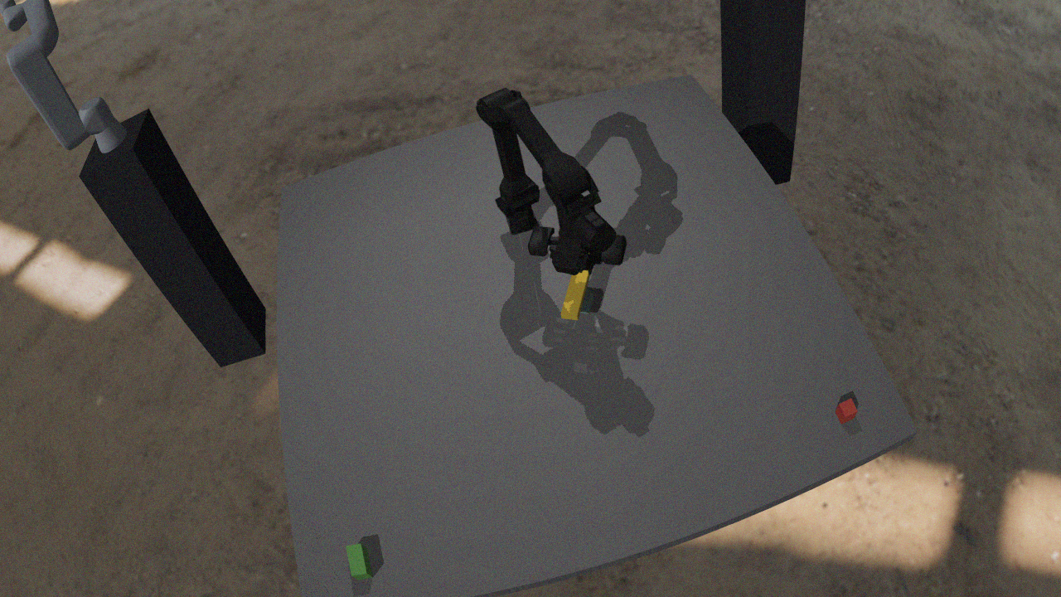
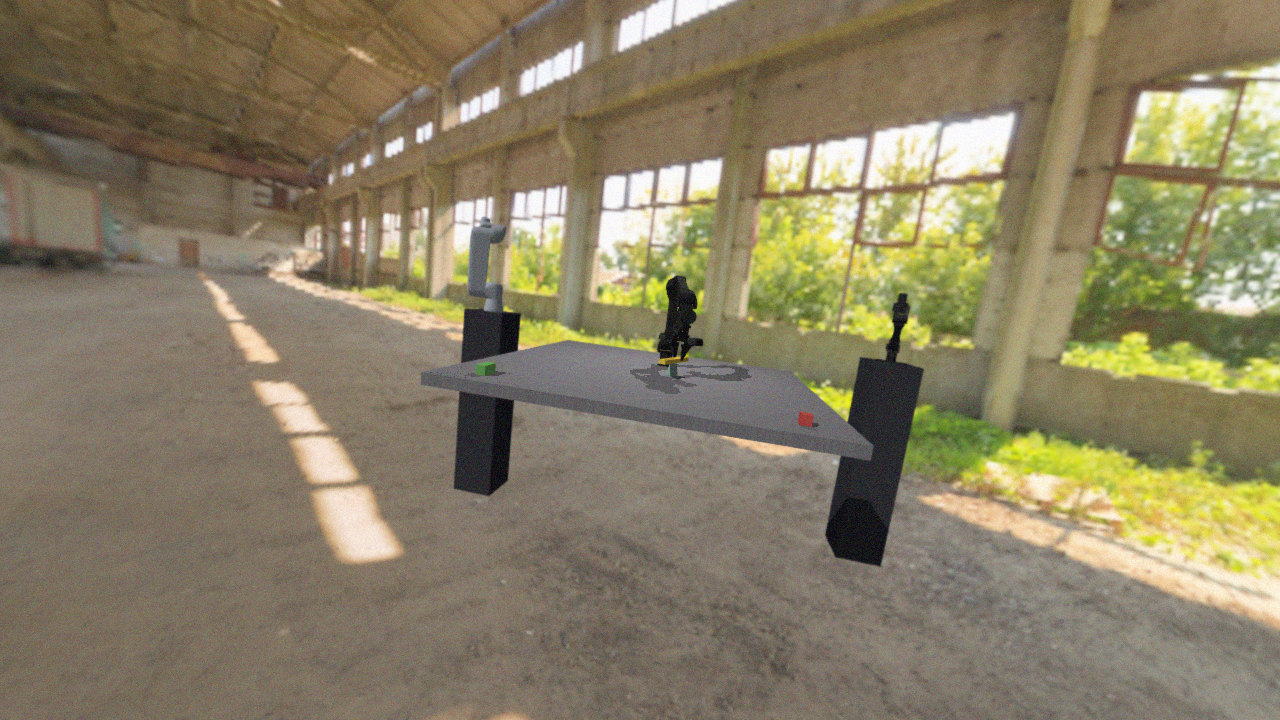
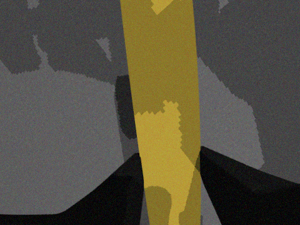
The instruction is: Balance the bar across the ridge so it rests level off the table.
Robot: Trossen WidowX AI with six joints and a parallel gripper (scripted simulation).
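Observation:
A yellow bar (image 1: 575,297) (image 2: 674,360) (image 3: 162,69) is held off the table near its middle area, and looks close to level in the exterior view. My gripper (image 1: 581,271) (image 3: 169,156) is shut on the bar, with a black finger on each side of it. A small dark teal ridge (image 1: 593,299) (image 2: 674,370) stands on the table under and beside the bar's free part. A dark patch at the bar's left edge in the wrist view looks like the ridge's end. Whether the bar touches the ridge cannot be told. The bar's other end is hidden by my hand.
A green block (image 1: 357,561) (image 2: 485,368) and a red block (image 1: 846,410) (image 2: 805,419) lie near the corners of the grey table (image 1: 445,475) (image 2: 572,394). A grey arm (image 1: 44,92) (image 2: 480,259) and a black arm (image 2: 896,331) stand on dark pillars beside it.

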